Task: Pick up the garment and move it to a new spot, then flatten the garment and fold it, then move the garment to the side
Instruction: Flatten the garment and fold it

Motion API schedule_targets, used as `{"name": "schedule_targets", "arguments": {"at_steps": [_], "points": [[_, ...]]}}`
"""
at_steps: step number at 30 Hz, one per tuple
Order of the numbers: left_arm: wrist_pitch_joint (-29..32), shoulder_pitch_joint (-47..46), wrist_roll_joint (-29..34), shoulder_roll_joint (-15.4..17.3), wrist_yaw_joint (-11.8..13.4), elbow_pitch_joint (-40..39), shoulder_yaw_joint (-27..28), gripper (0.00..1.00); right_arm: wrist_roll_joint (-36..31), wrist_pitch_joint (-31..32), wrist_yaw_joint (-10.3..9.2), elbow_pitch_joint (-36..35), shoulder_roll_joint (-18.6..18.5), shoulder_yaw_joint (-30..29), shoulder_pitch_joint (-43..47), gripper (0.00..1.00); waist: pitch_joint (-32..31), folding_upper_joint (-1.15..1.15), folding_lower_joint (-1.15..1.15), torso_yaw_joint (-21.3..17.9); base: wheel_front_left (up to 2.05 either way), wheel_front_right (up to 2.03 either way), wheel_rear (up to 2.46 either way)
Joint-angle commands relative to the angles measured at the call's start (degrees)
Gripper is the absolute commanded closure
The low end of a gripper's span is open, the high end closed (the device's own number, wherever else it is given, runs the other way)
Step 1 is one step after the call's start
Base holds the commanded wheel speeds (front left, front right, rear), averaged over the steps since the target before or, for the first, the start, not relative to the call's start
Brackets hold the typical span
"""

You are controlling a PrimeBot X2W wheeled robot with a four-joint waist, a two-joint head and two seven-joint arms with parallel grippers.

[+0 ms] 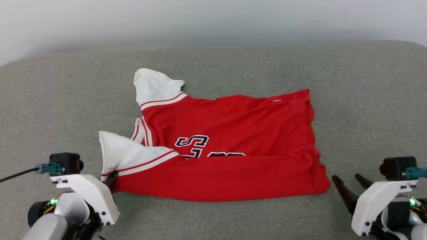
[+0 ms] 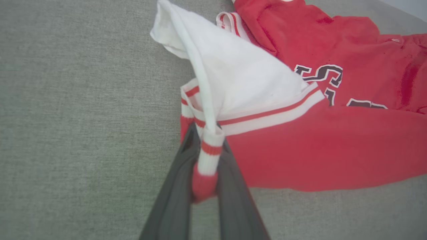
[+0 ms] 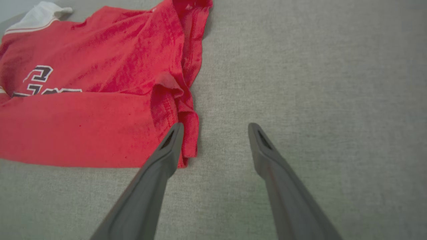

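The garment (image 1: pixel 230 146) is a red jersey with white sleeves and black white-outlined letters, lying half folded across the grey cushion, its near long edge doubled over. My left gripper (image 1: pixel 111 176) is shut on the striped band where the near white sleeve (image 2: pixel 240 80) joins the red body; in the left wrist view the band (image 2: pixel 208 156) is pinched between the two dark fingers. My right gripper (image 1: pixel 348 181) stands open just off the garment's right hem corner (image 3: pixel 188 133), its fingers (image 3: pixel 166 150) spread with nothing between them.
The grey fabric surface (image 1: pixel 367 100) stretches wide to the right and left of the jersey. A pale wall (image 1: pixel 213 20) runs behind its rounded far edge.
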Motion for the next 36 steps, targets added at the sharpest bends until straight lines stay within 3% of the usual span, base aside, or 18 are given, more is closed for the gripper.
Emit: {"name": "schedule_targets", "arguments": {"at_steps": [1, 6, 12, 13, 14, 26, 36], "points": [[-0.3, 0.3, 0.8, 0.2, 0.6, -1.4, -0.2, 1.00, 0.8, 3.0, -0.02, 0.1, -0.9, 0.5, -1.0, 0.00, 0.3, 0.00, 0.00, 1.3, 0.00, 0.00, 0.00], [-0.8, -0.7, 2.7, -0.7, 2.1, -7.6, -1.5, 1.00, 3.4, 9.8, -0.02, 3.1, -1.9, 3.2, -4.8, 0.00, 3.8, 0.00, 0.00, 4.4, 0.00, 0.00, 0.00], [-1.2, -0.6, 3.1, -1.6, 2.3, -8.4, -2.5, 1.00, 5.0, 12.2, -0.02, 9.8, -1.9, 5.5, -7.1, 0.00, 5.0, 0.00, 0.00, 5.6, 0.00, 0.00, 0.00], [-1.2, -0.5, 3.1, -1.6, 2.2, -8.2, -2.6, 1.00, 5.2, 12.6, -0.02, 10.9, -1.9, 5.9, -7.1, 0.65, 4.9, 0.00, 0.00, 5.7, 0.00, 0.00, 0.00], [-1.2, -0.4, 3.0, -1.7, 2.1, -8.0, -2.7, 1.00, 5.6, 12.9, -0.02, 11.8, -1.8, 6.4, -7.1, 1.00, 4.7, 0.00, 0.00, 5.8, 0.00, 0.00, 0.00], [-1.1, 2.6, 1.8, -2.2, 2.8, -6.4, -3.2, 1.00, 8.3, 10.6, -0.02, 9.9, -5.3, 8.9, -8.1, 1.00, -1.3, 0.00, 0.00, 5.1, 0.00, 0.00, 0.00], [-0.5, 10.0, 0.6, -0.6, 5.3, -7.7, -2.6, 1.00, 10.1, 13.1, -0.02, 5.3, -6.9, 10.6, -2.0, 1.00, -10.5, 0.00, 0.00, 5.0, 0.00, 0.00, 0.00]]}}
